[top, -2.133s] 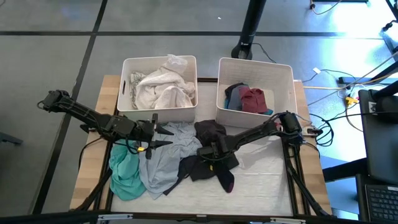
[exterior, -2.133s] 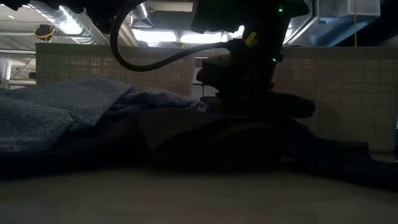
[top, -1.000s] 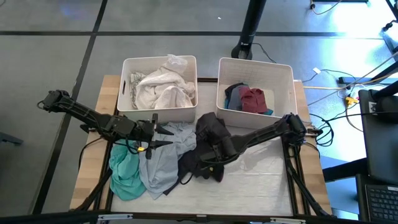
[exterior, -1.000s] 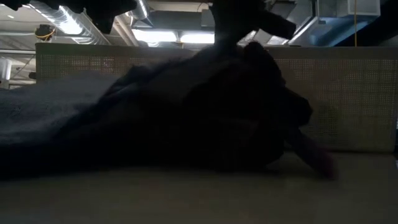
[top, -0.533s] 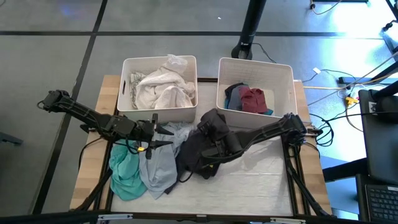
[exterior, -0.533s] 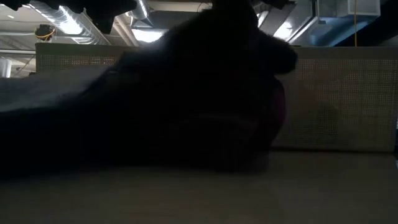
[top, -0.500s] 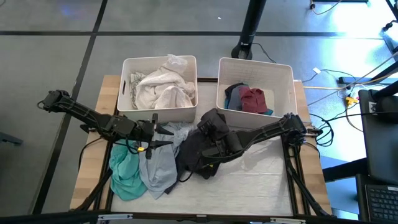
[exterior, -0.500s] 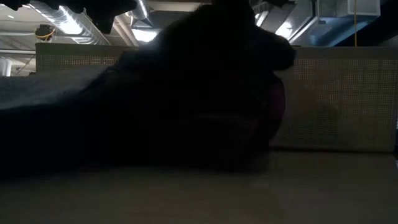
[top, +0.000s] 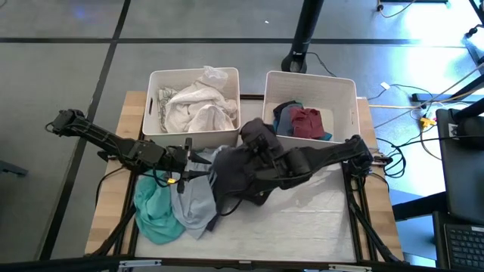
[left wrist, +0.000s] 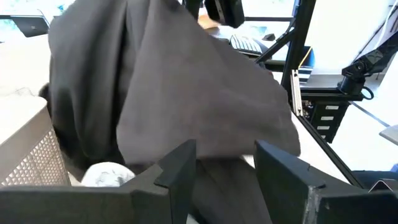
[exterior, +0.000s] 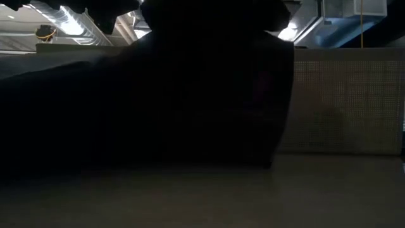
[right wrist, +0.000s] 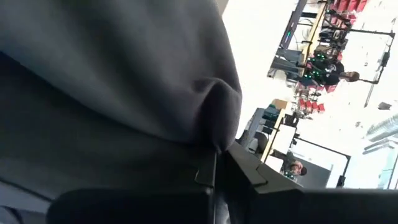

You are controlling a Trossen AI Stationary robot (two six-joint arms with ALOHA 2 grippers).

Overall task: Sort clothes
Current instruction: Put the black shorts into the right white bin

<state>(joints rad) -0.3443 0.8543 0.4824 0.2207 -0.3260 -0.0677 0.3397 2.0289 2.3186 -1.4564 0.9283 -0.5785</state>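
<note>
My right tool (top: 255, 153) is clenched on the black garment (top: 234, 175); both bins (top: 155, 113) part-filled, teal (top: 153, 212) and grey-blue (top: 194, 202) pieces remain.

A wooden worktop (top: 113, 198) is seen in the middle of the high view, set on a grey floor (top: 60, 68) crossed by dark lines. Two white bins are placed side by side along its upper edge: the left bin (top: 153, 121) and the right bin (top: 349, 94). A black stand base (top: 300, 53) is seen above them, cables (top: 401, 106) trail at the right, and a keyboard (top: 465, 245) is shown at the lower right.
</note>
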